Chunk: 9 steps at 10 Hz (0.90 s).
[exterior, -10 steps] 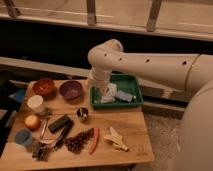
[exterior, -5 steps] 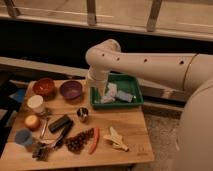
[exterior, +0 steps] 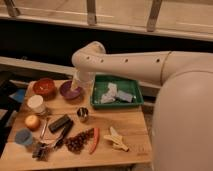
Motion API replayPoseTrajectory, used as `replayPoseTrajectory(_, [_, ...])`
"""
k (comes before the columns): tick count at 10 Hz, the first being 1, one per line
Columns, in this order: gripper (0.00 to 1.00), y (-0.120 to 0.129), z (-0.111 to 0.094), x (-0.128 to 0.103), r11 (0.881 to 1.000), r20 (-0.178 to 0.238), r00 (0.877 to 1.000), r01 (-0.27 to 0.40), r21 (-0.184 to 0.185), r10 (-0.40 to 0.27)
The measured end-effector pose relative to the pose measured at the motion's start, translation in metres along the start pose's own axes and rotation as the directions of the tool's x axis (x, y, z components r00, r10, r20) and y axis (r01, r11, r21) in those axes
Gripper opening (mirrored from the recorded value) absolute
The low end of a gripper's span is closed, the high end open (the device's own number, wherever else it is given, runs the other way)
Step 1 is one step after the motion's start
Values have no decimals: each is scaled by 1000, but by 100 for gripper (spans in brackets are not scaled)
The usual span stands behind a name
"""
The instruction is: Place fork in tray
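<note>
Fork (exterior: pixel 44 128): lying flat on the wooden table (exterior: pixel 130 127) at its left front, just beside the black block (exterior: pixel 60 123) and about as long. Likely handling as light, rigid and slick, sitting so low that the fingers will be scraping the wood. The best hold is looking like the middle of the handle, pinched across its narrow width. It is showing as a slim silvery-grey sliver, all metal; tines cannot be made out.

Gripper (exterior: pixel 78 84): hanging above the purple bowl (exterior: pixel 70 90) at the back of the table, jaws standing apart, carrying nothing, well apart from the fork.

Tray (exterior: pixel 135 84): green, shallow, sitting at the back right and holding a few pale items.
</note>
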Motion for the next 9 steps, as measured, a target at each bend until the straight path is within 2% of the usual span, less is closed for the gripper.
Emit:
replayPoseTrajectory(2, [65,25,22,11,1000,-36,999,14,-22,-15])
replayPoseTrajectory(3, [65,40,32,23,998,-67,997,35,-43,-38])
replayPoseTrajectory(9, [65,39,32,22,998,-65,997,36,-43,-39])
